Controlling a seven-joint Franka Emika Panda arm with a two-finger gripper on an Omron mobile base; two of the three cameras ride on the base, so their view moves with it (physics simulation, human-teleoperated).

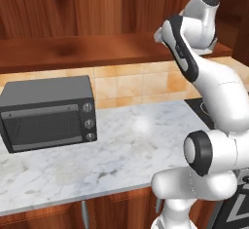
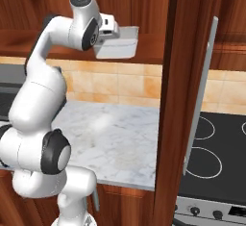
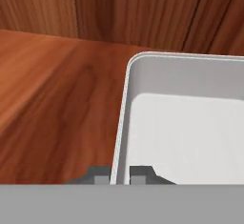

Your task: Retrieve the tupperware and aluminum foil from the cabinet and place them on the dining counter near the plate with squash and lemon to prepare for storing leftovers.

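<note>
The tupperware (image 3: 186,123) is a pale grey-white shallow container resting on the plank shelf (image 3: 52,104) of the reddish-brown cabinet (image 1: 73,50). My gripper (image 3: 120,174) is shut on the tupperware's near wall, one fingertip inside and one outside. In the right base view the tupperware (image 2: 120,46) sits at the shelf's front edge, and the gripper (image 2: 114,31) reaches it from the left at shelf height. The arm's upper links hide the hand in the left base view. The aluminum foil and the dining counter are out of view.
A dark grey microwave (image 1: 48,113) stands on the marble worktop (image 1: 136,145) below the shelf. The cabinet's open door (image 2: 170,100) stands edge-on to the right of the arm, its metal handle (image 2: 199,100) beside it. A black cooktop (image 2: 216,148) lies further right.
</note>
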